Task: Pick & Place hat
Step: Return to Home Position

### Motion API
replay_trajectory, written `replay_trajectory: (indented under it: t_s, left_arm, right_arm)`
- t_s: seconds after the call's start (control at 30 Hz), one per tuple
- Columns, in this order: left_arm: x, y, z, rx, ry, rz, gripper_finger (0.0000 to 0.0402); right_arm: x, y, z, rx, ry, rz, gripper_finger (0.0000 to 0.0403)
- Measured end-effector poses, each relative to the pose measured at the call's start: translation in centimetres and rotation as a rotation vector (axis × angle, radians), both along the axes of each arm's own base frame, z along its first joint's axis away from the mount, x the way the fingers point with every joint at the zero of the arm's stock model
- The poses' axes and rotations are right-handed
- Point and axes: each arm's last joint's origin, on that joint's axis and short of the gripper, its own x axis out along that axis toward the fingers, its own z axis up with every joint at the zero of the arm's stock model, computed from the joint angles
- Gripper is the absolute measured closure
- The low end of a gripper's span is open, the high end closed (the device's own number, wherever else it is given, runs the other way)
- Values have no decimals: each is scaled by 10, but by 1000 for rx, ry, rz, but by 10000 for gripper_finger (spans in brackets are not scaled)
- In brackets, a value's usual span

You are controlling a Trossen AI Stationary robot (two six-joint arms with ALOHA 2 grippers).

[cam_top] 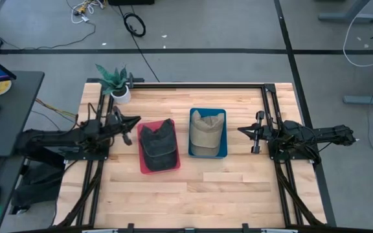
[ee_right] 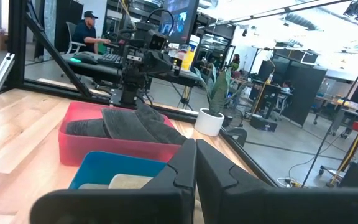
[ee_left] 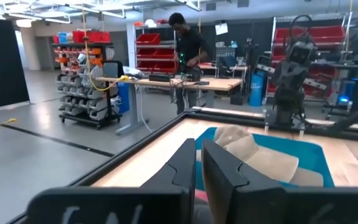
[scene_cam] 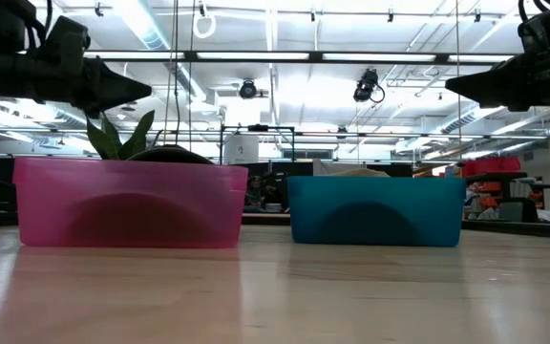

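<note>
On the worktop (cam_top: 225,194) the red bin (cam_top: 142,139) and blue bin (cam_top: 207,112) are set side by side; the black cap (cam_top: 158,144) is lodged in the red bin. The left end effector (cam_top: 131,122) is held above the red bin's corner, the right end effector (cam_top: 243,131) beside the blue bin, both pinched together, empty. The cap could be snagged, or the potted plant (cam_top: 118,90) knocked, by a low left-arm retreat.

front tbl (cam_top: 193,194) open | red bin (cam_top: 142,162) + blue bin (cam_top: 207,155) mid | plant (cam_top: 114,79) back-left corner
</note>
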Motion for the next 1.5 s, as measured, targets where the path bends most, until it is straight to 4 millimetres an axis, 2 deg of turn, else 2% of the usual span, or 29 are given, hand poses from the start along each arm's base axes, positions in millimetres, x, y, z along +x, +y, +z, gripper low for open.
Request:
replay_trajectory:
  t_s: [0.3, 0.5, 0.8, 1.5]
  left_arm:
    - [-14, -1, -3, 13, 5, 0, 374]
    - [-13, -2, -6, 19, 49, -21, 374]
    - [-11, -9, -9, 28, 72, -282, 374]
    - [-10, -8, -8, 8, 57, -271, 374]
  right_arm:
    - [0, 0, 0, 0, 0, 0, 389]
    - [0, 0, 0, 0, 0, 0, 389]
    - [0, 0, 0, 0, 0, 0, 389]
    - [0, 0, 0, 0, 0, 0, 389]
